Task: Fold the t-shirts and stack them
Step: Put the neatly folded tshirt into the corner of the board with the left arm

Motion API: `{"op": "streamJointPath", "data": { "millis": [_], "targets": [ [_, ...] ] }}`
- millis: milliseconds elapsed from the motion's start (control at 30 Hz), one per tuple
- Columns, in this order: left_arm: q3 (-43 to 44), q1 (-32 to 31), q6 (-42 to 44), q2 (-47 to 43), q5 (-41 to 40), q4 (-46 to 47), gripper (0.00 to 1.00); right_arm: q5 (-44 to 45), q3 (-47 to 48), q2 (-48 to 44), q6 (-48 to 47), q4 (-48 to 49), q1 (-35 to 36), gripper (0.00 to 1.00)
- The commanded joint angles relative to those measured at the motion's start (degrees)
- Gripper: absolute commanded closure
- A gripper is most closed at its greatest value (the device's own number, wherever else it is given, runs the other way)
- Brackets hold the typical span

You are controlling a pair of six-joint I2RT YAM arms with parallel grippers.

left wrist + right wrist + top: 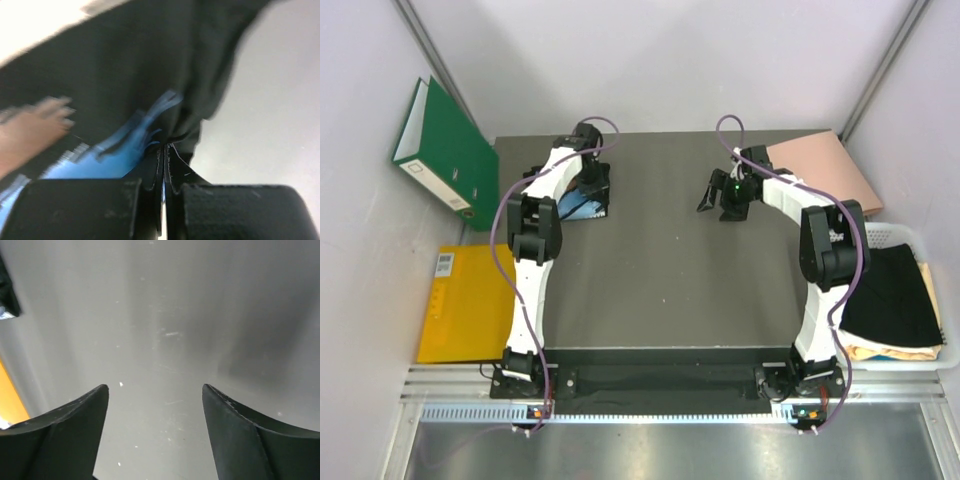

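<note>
I am pinching the limp black blue-printed t-shirt in my left end effector; my right end effector is hanging spread above the grey table.

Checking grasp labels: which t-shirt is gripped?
The black t-shirt with blue print, pinched by the left gripper; the plain black t-shirt lies in the white plastic basket.

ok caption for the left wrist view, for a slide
Left gripper shut on a black t-shirt with a blue print, the fabric motion-blurred.
</note>
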Motion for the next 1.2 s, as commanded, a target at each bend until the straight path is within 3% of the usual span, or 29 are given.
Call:
{"op": "streamJointPath", "data": {
  "millis": [0,367,567,700,1067,1167],
  "targets": [
    [0.44,2.18,-0.48,1.07,-3.02,-1.76,1.00,3.53,3.94,-3.91,-3.60,-2.97,-0.43,0.22],
    [-4.84,9.56,2.33,-2.26,-7.50,-1.94,1.00,4.06,1.39,-4.97,-3.69,-2.45,-0.43,0.18],
    [-6.07,13.70,2.86,-3.23,-11.54,-3.17,1.00,4.59,-0.02,-6.55,-4.04,-1.48,-0.52,0.05],
    [-7.65,15.81,2.68,-4.20,-9.09,-2.29,1.00,5.29,-0.19,-6.99,-4.21,-1.30,-0.43,0.00],
    [-5.02,15.81,4.44,-4.73,-4.52,1.57,1.00,6.17,-0.19,-8.83,-5.36,-1.04,-0.43,0.00],
    [-0.21,15.81,4.61,-2.98,-4.43,1.50,1.00,6.79,0.16,-8.92,-6.15,-1.92,-0.43,0.00]
  ]
}}
